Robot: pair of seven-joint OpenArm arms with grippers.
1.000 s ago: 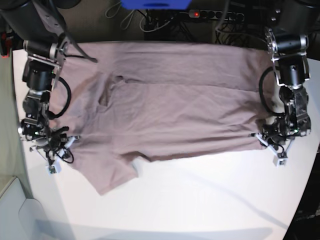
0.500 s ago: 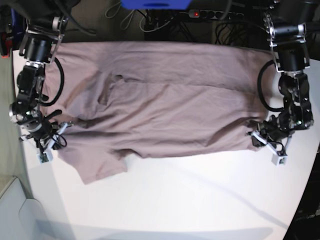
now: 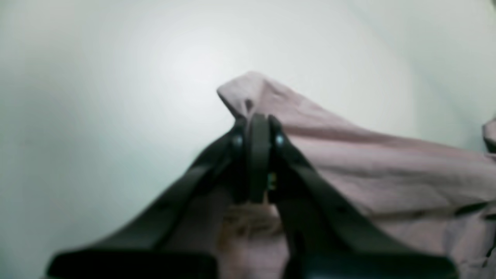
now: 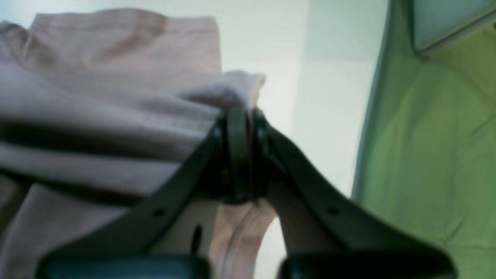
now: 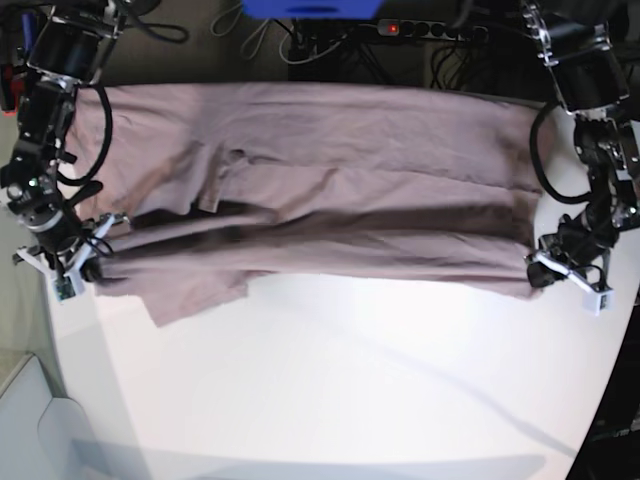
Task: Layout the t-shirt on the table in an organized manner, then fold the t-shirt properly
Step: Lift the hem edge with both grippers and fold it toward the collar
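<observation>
Base view: the t-shirt (image 5: 330,190) stretches wide across the far half of the table (image 5: 350,400), its near edge lifted and pulled taut between the two arms. At the left of the scene the right gripper (image 5: 88,262) pinches the near-left corner of the cloth; at the right of the scene the left gripper (image 5: 540,272) pinches the near-right corner. A sleeve hangs down toward the near side beside the right gripper, and a dark fold line runs under the raised edge.

Left wrist view: the left gripper (image 3: 257,133) has its jaws pressed together on a small peak of mauve fabric, with the t-shirt (image 3: 387,170) trailing off to the right over the white table (image 3: 97,97). The bite looks thin, just a tip of cloth beyond the jaws.

Right wrist view: the right gripper (image 4: 238,124) is likewise clamped on a bunched edge of the t-shirt (image 4: 97,97), with layers draped to the left. A green surface (image 4: 434,155) lies off the table's edge to the right.

The risk, as I judge it: the left gripper's shallow hold could slip if the arms pull further apart, dropping that corner and skewing the fold. The dangling sleeve could also tuck under and crease the layout.
</observation>
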